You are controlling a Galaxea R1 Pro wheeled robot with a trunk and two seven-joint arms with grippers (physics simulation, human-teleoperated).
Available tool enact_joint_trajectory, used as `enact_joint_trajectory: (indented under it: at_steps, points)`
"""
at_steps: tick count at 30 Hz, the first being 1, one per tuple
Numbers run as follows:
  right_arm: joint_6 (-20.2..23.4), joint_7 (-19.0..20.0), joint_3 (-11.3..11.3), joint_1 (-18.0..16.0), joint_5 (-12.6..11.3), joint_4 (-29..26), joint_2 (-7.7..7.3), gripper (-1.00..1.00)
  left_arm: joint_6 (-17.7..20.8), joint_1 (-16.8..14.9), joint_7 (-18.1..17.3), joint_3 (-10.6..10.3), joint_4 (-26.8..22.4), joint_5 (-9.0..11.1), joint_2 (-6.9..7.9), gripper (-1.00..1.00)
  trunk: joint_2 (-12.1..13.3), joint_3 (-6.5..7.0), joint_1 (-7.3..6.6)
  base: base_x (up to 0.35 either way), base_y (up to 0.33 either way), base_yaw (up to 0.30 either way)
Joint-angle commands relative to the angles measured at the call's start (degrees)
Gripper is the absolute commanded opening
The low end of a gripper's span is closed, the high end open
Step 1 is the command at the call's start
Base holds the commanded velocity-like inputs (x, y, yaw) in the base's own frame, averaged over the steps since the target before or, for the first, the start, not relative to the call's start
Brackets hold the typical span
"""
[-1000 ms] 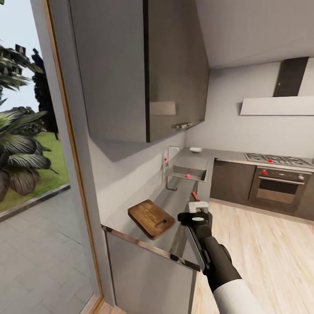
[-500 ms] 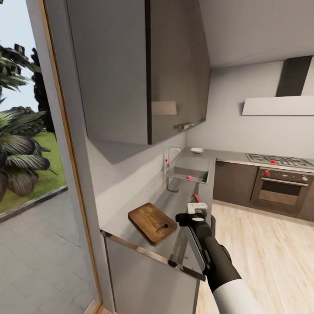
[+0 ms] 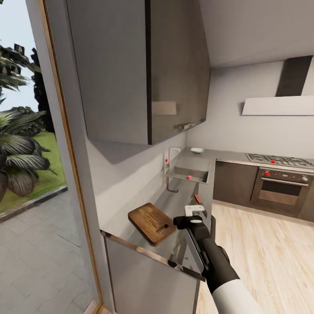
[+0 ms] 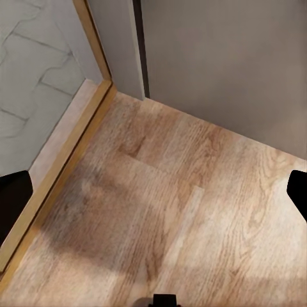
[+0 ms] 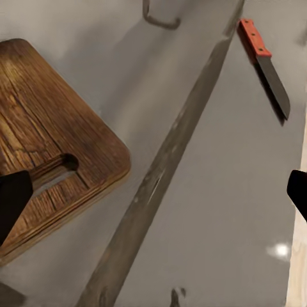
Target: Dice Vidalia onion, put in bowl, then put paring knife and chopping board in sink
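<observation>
The brown chopping board (image 3: pixel 151 222) lies on the glossy grey countertop (image 3: pixel 174 198) near its close end, handle slot toward me. My right gripper (image 3: pixel 192 213) hovers just right of the board, open and holding nothing. In the right wrist view the board (image 5: pixel 51 147) fills one side, the paring knife (image 5: pixel 263 64) with its orange-red handle lies apart on the countertop (image 5: pixel 211 192), and the right gripper (image 5: pixel 155 195) is spread wide over bare worktop. The knife (image 3: pixel 196 198) rests beyond the gripper. Farther along, the Vidalia onion (image 3: pixel 189 177) sits in the sink (image 3: pixel 201 175). The white bowl (image 3: pixel 197 150) stands past it. My left gripper (image 4: pixel 155 195) is open over wood floor.
A dark upper cabinet (image 3: pixel 148 69) hangs over the countertop. A faucet (image 3: pixel 172 152) rises beside the sink. A hob (image 3: pixel 279 160) and oven (image 3: pixel 279 185) stand at the far right. A glass door frame (image 3: pixel 65 144) borders the left. Wood-plank floor (image 3: pixel 261 244) lies to the right.
My right gripper has drifted a little left, toward the board's handle end. The view shifted slightly a second ago; board, knife and onion stay put.
</observation>
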Motion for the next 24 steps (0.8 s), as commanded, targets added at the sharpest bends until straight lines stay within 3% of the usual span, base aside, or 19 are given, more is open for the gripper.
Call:
enact_joint_trajectory:
  at_steps: [1,4,10,13,24]
  points:
    - [0.19,-0.29,0.37,-0.02,-0.26,0.03,0.00,1.00,-0.14,0.01,0.02,0.03,0.00,0.04,-0.02,1.00,-0.02,-0.01,0.02,0.000,0.000,0.000]
    - [0.07,-0.09,0.97,-0.02,-0.29,0.13,0.00,1.00,-0.14,0.01,0.02,0.03,-0.02,0.04,-0.01,1.00,-0.02,-0.01,0.02,0.000,0.000,0.000]
    - [-0.09,0.28,1.24,-0.02,-4.63,0.17,0.00,1.00,-0.14,0.01,0.02,0.03,-0.06,0.04,0.03,1.00,-0.02,-0.01,0.02,0.103,0.062,0.000]
    - [-0.14,0.30,1.25,-0.02,-5.37,0.18,0.00,1.00,-0.14,0.02,0.02,0.03,-0.02,0.04,0.03,1.00,-0.02,-0.01,0.02,0.159,0.119,0.000]
    - [-0.24,0.26,1.19,-0.02,-5.88,0.41,0.00,1.00,-0.14,0.01,0.02,0.03,0.00,0.04,-0.01,1.00,-0.02,-0.01,0.02,0.065,0.043,0.000]
